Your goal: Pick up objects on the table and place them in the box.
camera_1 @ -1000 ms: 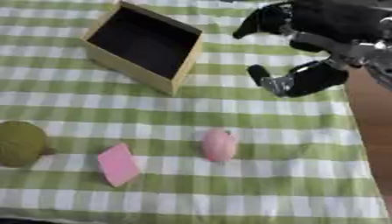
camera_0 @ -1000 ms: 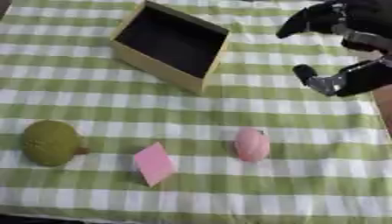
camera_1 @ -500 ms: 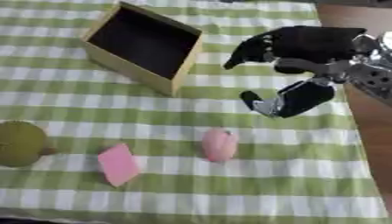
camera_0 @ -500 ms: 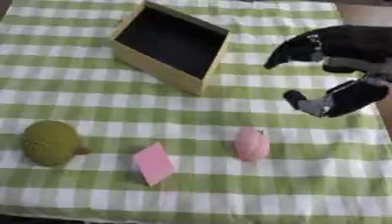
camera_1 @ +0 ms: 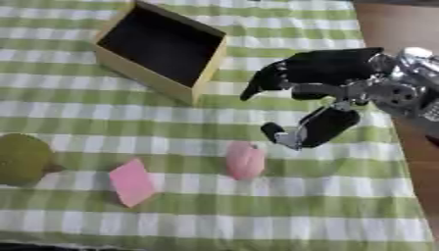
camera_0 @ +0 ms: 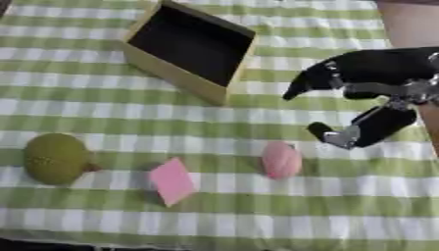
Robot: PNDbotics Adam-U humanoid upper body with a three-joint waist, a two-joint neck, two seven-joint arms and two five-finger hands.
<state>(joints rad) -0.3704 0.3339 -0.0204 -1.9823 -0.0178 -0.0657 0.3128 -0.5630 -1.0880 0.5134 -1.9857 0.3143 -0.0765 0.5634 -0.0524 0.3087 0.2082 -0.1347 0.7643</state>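
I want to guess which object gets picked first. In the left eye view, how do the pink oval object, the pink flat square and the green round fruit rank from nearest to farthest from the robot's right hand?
From the right hand, open above the cloth:
1. Pink oval object, just below-left of the hand.
2. Pink flat square, farther left.
3. Green round fruit, at the far left edge.

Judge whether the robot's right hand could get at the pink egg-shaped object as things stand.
Probably yes. The right hand hangs open just up and right of the pink egg-shaped object, with only bare checked cloth between them.
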